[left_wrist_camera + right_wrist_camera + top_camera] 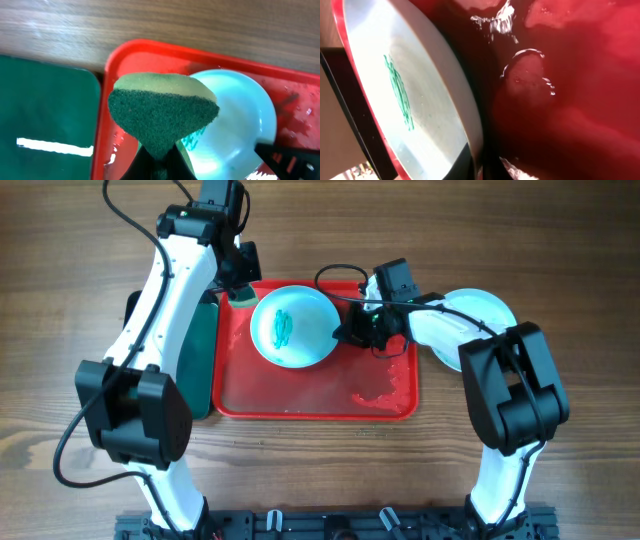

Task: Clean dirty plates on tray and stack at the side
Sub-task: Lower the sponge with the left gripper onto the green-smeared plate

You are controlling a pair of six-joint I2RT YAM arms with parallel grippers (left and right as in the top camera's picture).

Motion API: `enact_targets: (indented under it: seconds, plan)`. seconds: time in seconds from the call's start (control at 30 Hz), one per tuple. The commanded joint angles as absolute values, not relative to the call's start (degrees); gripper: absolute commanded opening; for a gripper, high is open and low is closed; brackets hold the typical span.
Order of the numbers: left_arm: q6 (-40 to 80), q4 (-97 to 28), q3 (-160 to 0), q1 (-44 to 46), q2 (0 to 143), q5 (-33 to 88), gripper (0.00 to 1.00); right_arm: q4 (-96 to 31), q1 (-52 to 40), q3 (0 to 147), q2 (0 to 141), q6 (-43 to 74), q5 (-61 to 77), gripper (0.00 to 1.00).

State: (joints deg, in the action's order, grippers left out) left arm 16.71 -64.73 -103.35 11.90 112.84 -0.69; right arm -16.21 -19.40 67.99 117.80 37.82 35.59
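The large red rectangular plastic tray [300, 395] [150, 55] [580, 100] fills the middle of the overhead view. It holds one round pale aqua plate [293, 327] [240, 115] [420, 85] in its upper left part. A bright teal green smear [283, 328] [400, 92] marks the middle of the plate. Clear puddles of water [385, 395] [530, 65] lie on the tray floor towards the lower right corner. In the right wrist view more drops sit just beside the plate.

Along the left edge of the red tray lies a narrower dark green tray [207, 360] [45, 110], mostly under the left arm. What it holds cannot be told. On the wooden table [560, 240], right of the red tray, a second pale round plate [485, 305] lies partly hidden by the right arm.

The left gripper [240, 288] [157, 160] is closed on a wedge-shaped sponge with a dark green scouring face [243, 298] [160, 115], pinched at its narrow end. The sponge hangs over the tray's upper left corner, just beside the plate's upper left rim. Whether it touches the plate cannot be told.

The right gripper [345, 332] [477, 167] is at the plate's right rim. In the right wrist view the rim runs down into the narrow gap between its dark fingers, so it appears clamped on the plate's edge.
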Motion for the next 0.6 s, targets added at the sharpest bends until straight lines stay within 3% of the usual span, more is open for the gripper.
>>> enact_targets:
  seconds: [0.0,0.2,0.4,0.57]
  plan:
    - [17.39,-66.13,-103.07,11.86,115.72,4.05,0.04,-16.27,-18.87,66.89,119.70,35.53,34.41,0.04]
    - [16.47,-67.33,-102.98,12.14,121.86,4.54,0.04,-16.05,-18.87,66.89,119.70,33.39,34.92,0.04]
    - [4.10,-67.07,-102.96,15.55,123.81,7.03,0.04,-16.10,-18.87,66.89,119.70,32.99,35.05,0.04]
    - [3.16,-66.41,-102.96,17.43,125.40,6.81,0.04,-16.14,-18.87,66.89,119.70,32.93,35.07,0.05]
